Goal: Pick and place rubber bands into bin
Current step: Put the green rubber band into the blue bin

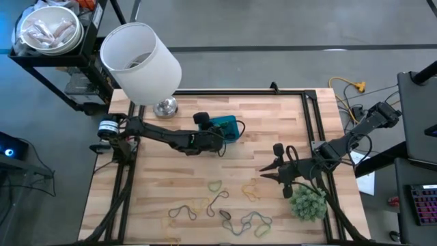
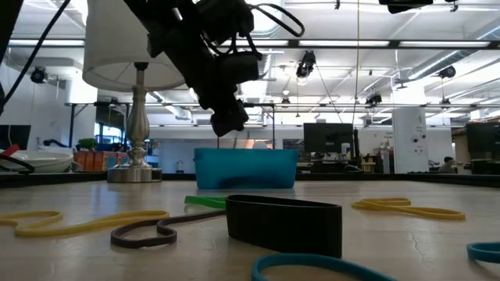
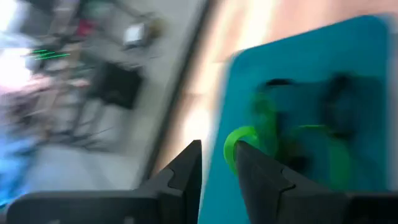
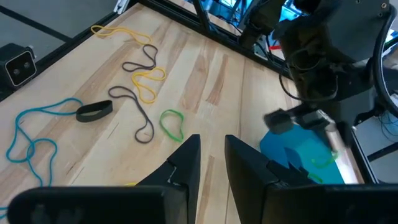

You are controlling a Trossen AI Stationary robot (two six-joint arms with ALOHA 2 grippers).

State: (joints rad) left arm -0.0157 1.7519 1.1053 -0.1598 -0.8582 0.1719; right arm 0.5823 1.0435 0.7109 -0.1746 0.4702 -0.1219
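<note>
Left end effector hangs over the small blue plastic bin mid-desk, fingers nearly together, a thin green rubber band hanging loose on one fingertip. Best to open fully w/ the tips inside the walls so it drops clean. Other rubber bands lie at near edge. Right end effector waits right, fingers narrowly apart.
</note>
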